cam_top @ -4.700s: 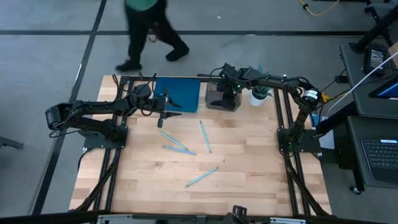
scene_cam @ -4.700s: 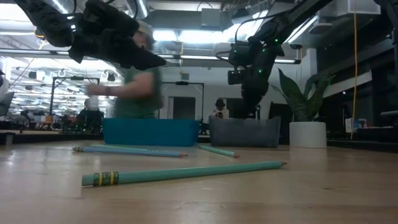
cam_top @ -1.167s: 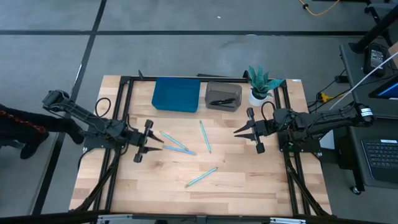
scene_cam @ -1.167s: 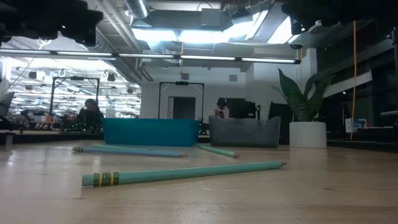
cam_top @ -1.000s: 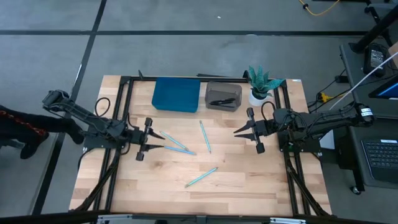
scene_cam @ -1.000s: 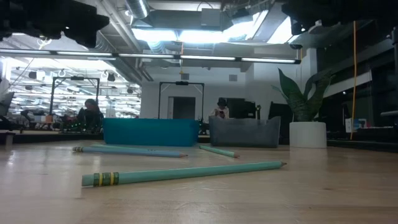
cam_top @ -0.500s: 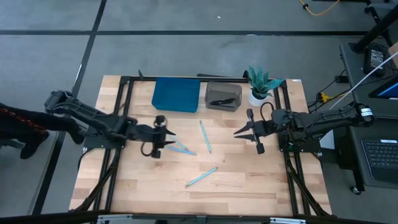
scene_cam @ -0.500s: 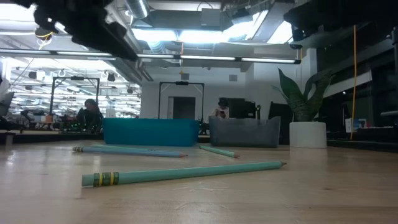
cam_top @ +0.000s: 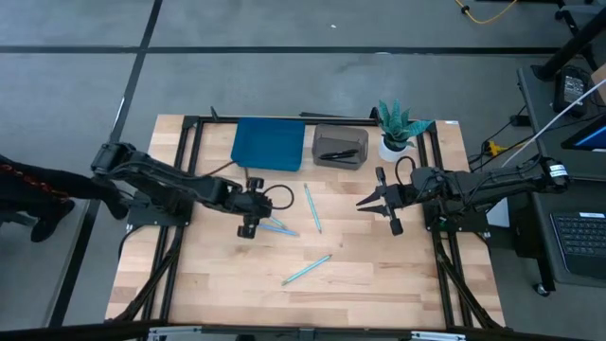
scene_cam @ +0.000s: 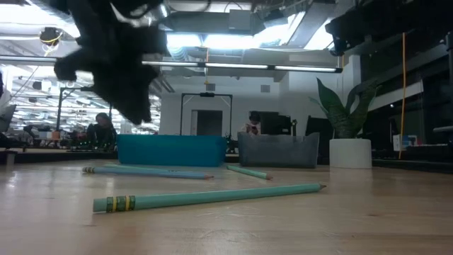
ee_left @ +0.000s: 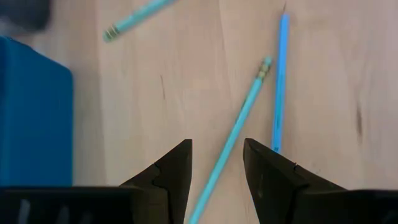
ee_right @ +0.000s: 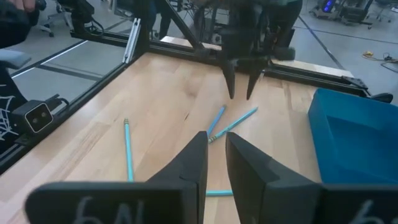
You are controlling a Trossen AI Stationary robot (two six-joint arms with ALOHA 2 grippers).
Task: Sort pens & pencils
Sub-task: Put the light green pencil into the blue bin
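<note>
Your left gripper has swung in from the table's left edge and now hangs over the crossed pair of pencils, fingers partly open, one teal pencil running between the tips. Nothing is gripped yet. Your right gripper has moved up and away from the grey bin, partly open and empty. Pickup appears imminent.

The pale wooden surface stands on a grey floor crossed by dark lines. Beyond the far edge, long ceiling lights glow over a bright hall with a dark doorway frame. People sit at distant desks. A desk with a keyboard stands past the right edge. A person's dark trouser leg shows at the left.
</note>
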